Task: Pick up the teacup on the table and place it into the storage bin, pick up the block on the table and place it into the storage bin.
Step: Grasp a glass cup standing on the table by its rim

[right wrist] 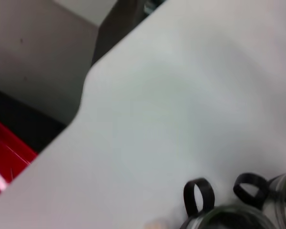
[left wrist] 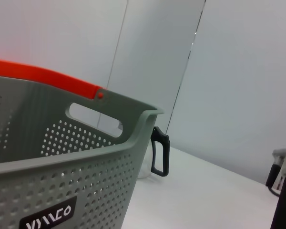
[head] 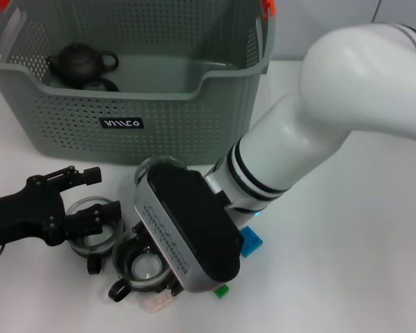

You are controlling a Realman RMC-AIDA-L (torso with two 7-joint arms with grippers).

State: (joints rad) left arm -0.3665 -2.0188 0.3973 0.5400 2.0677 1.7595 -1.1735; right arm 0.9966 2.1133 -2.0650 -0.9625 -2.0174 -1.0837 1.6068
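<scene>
The grey-green storage bin (head: 125,104) stands at the back with a black teapot (head: 82,64) inside; its label and orange clip show in the left wrist view (left wrist: 62,157). A glass teacup (head: 144,267) with a black handle sits near the front edge, right under my right gripper (head: 163,274), whose white arm hangs over it. My left gripper (head: 107,194) is open beside a second glass teacup (head: 89,220), one finger lying across its rim. A blue block (head: 251,243) and a green block (head: 222,291) lie just beside the right wrist.
A third glass cup (head: 159,166) stands against the bin's front wall; another glass vessel's black handle (left wrist: 159,152) shows past the bin's corner. Two cup handles (right wrist: 199,195) appear in the right wrist view, with the table's edge and a red object (right wrist: 5,162) beyond.
</scene>
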